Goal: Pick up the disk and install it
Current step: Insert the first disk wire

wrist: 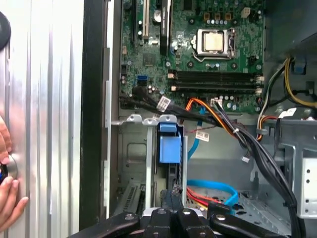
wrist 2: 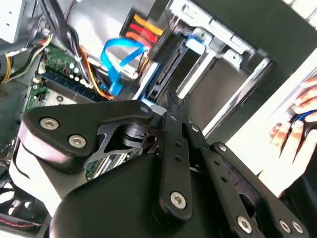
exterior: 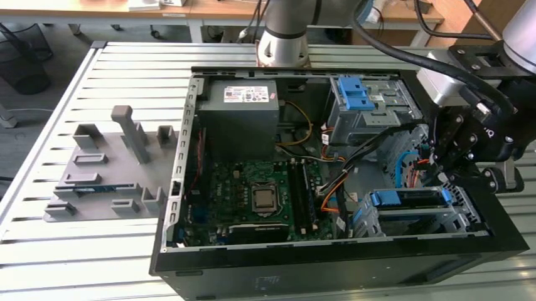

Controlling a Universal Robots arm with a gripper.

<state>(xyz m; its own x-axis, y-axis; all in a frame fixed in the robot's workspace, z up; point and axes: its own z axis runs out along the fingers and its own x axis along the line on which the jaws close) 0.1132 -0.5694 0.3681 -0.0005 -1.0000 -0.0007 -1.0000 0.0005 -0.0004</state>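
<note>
This looks like a robotics lab or test workshop. A slatted aluminium counter (exterior: 125,69) carries an opened computer tower (exterior: 335,266) and a grey slotted parts fixture (exterior: 109,182). A robot arm (exterior: 285,37) rises from the counter, with wooden desks (exterior: 209,7) and a mesh bin (exterior: 25,63) beyond.

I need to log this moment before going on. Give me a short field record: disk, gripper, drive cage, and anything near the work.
disk: edge-on in the drive cage slot, blue carrier frame showing
gripper: at the disk's end away from the motherboard
drive cage: silver metal, inside the PC case
PC case: open, lying on the slatted metal table
blue cable: loose beside the cage
person's hand: over the table, outside the case
</note>
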